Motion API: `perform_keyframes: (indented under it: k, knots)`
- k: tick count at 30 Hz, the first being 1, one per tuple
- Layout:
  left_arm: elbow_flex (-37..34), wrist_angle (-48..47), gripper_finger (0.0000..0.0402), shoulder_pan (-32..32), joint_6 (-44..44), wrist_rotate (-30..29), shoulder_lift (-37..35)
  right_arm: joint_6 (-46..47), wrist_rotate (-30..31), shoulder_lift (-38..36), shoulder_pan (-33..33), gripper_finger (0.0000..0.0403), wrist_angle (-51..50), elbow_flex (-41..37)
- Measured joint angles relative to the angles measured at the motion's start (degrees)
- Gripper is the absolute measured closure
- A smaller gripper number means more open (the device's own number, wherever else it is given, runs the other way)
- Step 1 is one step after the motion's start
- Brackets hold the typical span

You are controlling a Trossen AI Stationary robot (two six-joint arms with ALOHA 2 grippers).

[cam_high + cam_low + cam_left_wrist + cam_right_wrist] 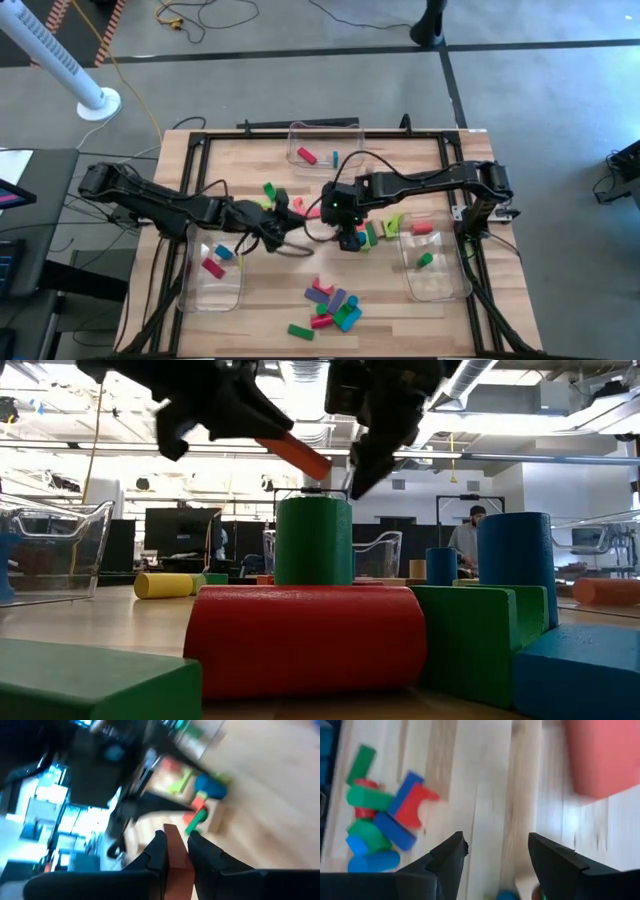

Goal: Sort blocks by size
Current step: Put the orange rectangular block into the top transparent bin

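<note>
My left gripper (284, 213) is shut on a red bar block (297, 456) above the table's middle. Just to its right, my right gripper (347, 238) hangs open over bare wood, nothing between its fingers (451, 854). A pile of blocks (333, 305) in red, green, blue and purple lies toward the near edge. More blocks (382, 230) lie beside my right gripper. In the low view a red cylinder (305, 640) lies on its side, and a green cylinder (313, 540) stands upright behind it. My left gripper pinches the red bar's two long faces (176, 851) between its two fingers. The fingers come nearly level from the table's left and lie along the bar. The bar's free end (318, 465) sticks out past the fingertips, slanting down, lifted clear of the table.
Three clear bins stand on the table: one at the far middle (322, 132) holding a red and a blue block, one near left (228, 292) and one near right (448, 285) with a few blocks each. Black frame rails (180, 190) run along the edges.
</note>
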Motion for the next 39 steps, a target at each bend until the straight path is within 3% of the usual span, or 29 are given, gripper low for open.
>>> perform_keyframes:
  k: [8, 14, 19, 24, 30, 39]
  knots:
    - [0.0, 3.9, 0.0351, 11.2, -3.4, 2.2, 0.0, 1.8, 5.0, 0.0, 4.8, 0.0157, -5.7, 0.0]
    - [0.0, 7.0, 0.0351, 22.5, -8.3, 9.7, 0.0, 4.7, 7.2, 0.0, 9.2, 0.0157, -6.9, 0.0]
    - [0.0, 7.9, 0.0351, 32.0, -14.6, 19.4, 0.0, 6.7, 9.7, 0.0, 14.3, 0.0157, -7.3, 0.0]
    - [0.1, 10.0, 0.0351, 38.0, -18.8, 24.6, 0.8, 9.0, 12.5, 0.0, 18.9, 0.0157, -7.3, 0.0]
    - [7.3, 8.9, 0.0351, 39.8, -21.6, 27.7, 8.8, 10.8, 14.4, 0.0, 22.7, 0.0157, -7.1, 0.0]
    - [21.2, -0.3, 0.0346, 42.6, -25.1, 25.6, 23.8, 14.7, 17.9, 0.0, 26.6, 0.0158, -9.3, 0.0]
